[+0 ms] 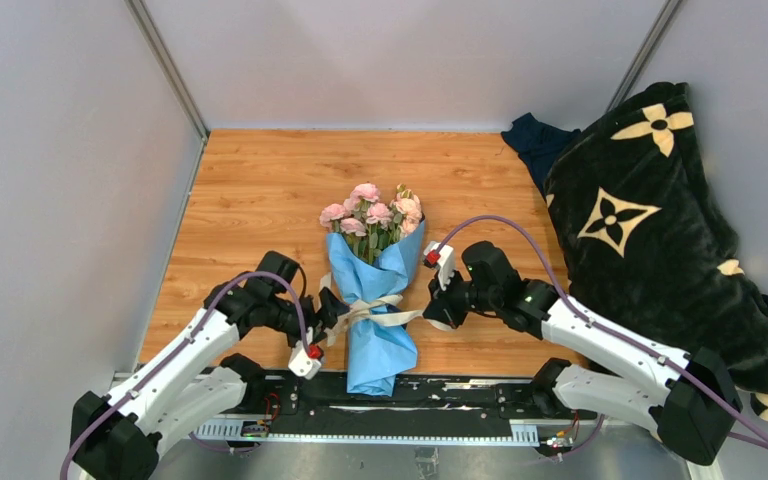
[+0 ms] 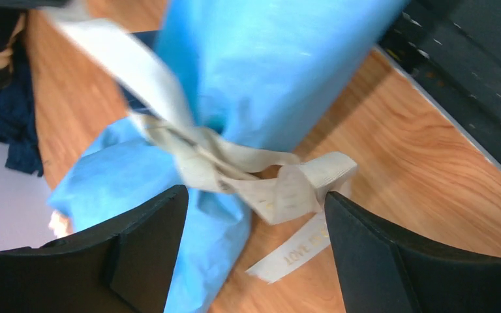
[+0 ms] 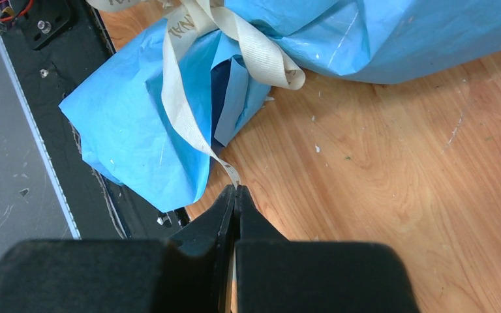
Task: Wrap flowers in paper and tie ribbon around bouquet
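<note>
The bouquet lies in the middle of the wooden table, its pink flowers pointing away from the arms. Light blue paper wraps the stems. The cream ribbon is knotted round the waist of the paper. My left gripper stands open just left of the knot, and a loose ribbon tail lies between its fingers. My right gripper is shut on the other ribbon tail, to the right of the paper.
A black blanket with cream flower shapes is heaped along the right side. A dark blue cloth lies at the back right. The black rail runs along the near edge under the cone's tip. Grey walls close in the table.
</note>
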`<move>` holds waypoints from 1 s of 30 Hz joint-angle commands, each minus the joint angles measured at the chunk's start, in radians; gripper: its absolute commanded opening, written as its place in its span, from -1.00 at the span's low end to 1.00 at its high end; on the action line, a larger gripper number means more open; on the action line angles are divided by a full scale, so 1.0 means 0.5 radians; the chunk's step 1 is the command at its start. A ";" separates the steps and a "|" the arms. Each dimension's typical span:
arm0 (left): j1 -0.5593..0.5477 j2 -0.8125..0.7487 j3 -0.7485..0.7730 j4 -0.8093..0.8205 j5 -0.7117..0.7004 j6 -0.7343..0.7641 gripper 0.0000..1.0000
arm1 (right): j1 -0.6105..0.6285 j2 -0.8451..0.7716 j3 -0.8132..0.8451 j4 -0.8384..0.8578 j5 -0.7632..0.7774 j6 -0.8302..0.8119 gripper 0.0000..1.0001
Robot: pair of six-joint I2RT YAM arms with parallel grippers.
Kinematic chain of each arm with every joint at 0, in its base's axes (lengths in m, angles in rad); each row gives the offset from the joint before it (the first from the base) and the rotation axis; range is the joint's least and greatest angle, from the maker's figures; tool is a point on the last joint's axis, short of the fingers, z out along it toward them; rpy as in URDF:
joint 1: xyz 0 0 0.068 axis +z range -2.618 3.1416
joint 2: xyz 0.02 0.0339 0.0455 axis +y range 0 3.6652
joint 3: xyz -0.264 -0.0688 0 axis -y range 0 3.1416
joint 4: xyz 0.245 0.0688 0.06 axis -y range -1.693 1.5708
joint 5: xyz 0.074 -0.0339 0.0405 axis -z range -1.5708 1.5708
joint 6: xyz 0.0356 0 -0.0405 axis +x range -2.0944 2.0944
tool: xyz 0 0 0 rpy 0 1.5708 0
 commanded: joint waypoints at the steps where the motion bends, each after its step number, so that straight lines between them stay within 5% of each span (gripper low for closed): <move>1: 0.007 0.121 0.252 -0.123 0.290 -0.384 0.74 | -0.004 0.024 0.014 0.073 -0.080 0.009 -1.00; 6: -0.006 0.183 0.221 -0.159 0.181 -0.048 0.99 | 0.000 -0.019 -0.015 0.080 -0.058 -0.001 -1.00; 10: -0.006 0.263 0.273 -0.418 -0.030 0.310 1.00 | -0.002 -0.044 -0.034 0.080 -0.040 -0.025 -1.00; 12: -0.006 0.279 0.308 -0.403 0.029 0.218 1.00 | 0.000 -0.034 -0.031 0.080 -0.046 -0.037 -1.00; 15: -0.006 0.304 0.337 0.142 0.304 -0.770 0.90 | -0.001 -0.014 -0.038 0.091 -0.058 -0.043 -1.00; 18: -0.025 0.329 0.198 1.107 0.213 -2.017 0.05 | -0.001 -0.014 -0.055 0.097 -0.062 -0.033 -1.00; 20: -0.069 0.399 0.119 1.602 -0.024 -2.438 -0.34 | 0.000 -0.028 -0.087 0.113 -0.057 -0.014 -1.00; 25: -0.197 0.496 0.014 1.665 -0.223 -2.061 -0.19 | 0.000 -0.070 -0.116 0.128 -0.041 -0.001 -1.00; 30: -0.247 0.502 0.069 1.233 -0.074 -1.749 0.03 | 0.000 -0.071 -0.131 0.128 -0.028 0.001 -1.00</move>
